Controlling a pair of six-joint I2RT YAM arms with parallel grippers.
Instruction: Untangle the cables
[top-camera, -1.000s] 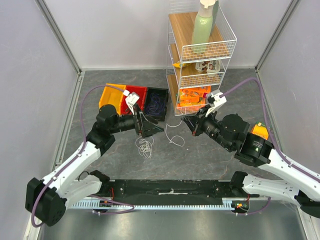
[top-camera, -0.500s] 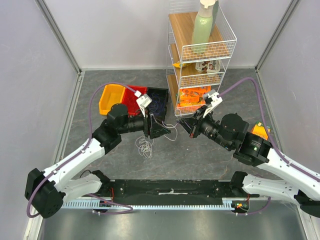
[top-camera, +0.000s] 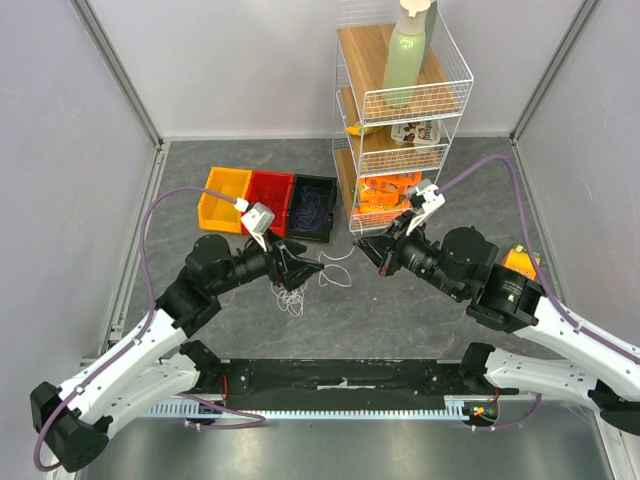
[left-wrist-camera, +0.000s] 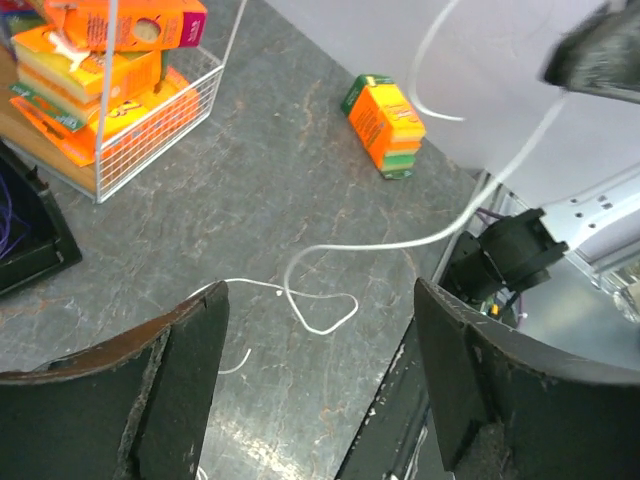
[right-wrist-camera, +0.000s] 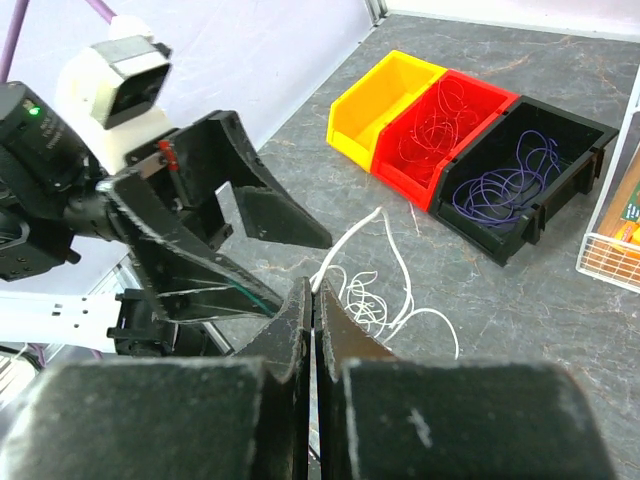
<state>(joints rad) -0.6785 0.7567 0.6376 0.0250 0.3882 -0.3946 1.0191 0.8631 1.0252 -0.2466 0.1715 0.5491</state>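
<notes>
Left arm (top-camera: 150, 335): extends from its base at the near left, forward and toward the middle, with the forearm angled to the right.
Left gripper (top-camera: 298, 268): points right, toward the other gripper.
Left fingers (left-wrist-camera: 190, 370): spread wide apart, with nothing between them.
Right arm (top-camera: 560, 325): stretches from the near right toward the middle.
Right gripper (top-camera: 368, 250): points left, facing the left gripper, near it but not touching.
Right fingers (right-wrist-camera: 290, 330): pressed together, pinching a white cable (right-wrist-camera: 350, 246) at the tips.

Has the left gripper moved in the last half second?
Yes. The left gripper has drawn back, left and toward the near edge, away from the black bin.
</notes>
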